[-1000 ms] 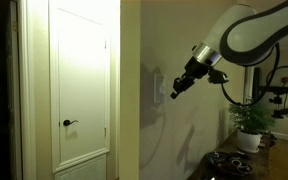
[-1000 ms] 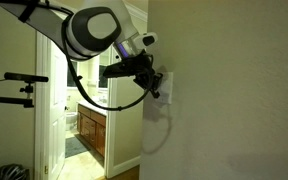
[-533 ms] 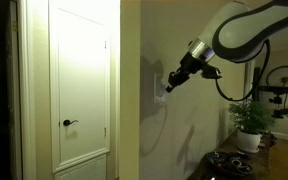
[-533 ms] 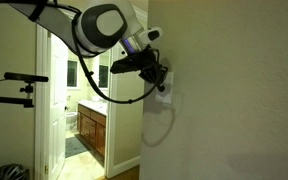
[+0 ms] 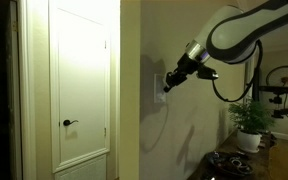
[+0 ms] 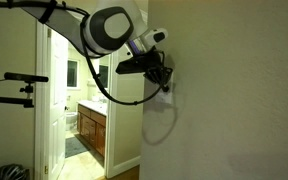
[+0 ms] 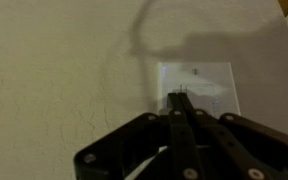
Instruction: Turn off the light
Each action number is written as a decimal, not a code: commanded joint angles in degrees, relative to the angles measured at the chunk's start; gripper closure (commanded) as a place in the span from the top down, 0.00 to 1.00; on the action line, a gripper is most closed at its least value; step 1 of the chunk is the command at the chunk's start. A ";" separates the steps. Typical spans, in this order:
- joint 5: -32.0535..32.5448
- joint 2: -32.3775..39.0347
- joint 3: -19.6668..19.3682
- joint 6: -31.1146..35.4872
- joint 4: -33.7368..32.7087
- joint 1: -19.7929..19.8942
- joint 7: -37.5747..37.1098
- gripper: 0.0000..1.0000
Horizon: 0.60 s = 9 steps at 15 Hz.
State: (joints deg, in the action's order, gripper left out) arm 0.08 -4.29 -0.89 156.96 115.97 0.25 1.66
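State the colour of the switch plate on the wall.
White; it shows best in the wrist view, where the switch plate sits just beyond the end effector.

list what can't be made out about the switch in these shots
- Toggle position: in the wrist view the gripper covers the middle of the switch plate, and the picture is blurred.
- Contact with the plate: in an exterior view the plate is too small and dark to tell, and in an exterior view the gripper hides it.
- The lamp itself: in no view.
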 commanded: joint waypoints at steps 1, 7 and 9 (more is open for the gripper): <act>-0.79 1.69 0.06 0.86 -1.56 0.08 -0.80 0.04; 0.30 0.22 -0.07 1.40 0.20 0.40 -1.15 0.04; -0.10 0.33 -0.10 1.33 0.10 0.38 -1.26 0.04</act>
State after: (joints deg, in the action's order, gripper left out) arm 0.04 -3.93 -0.89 156.93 115.72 0.28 1.25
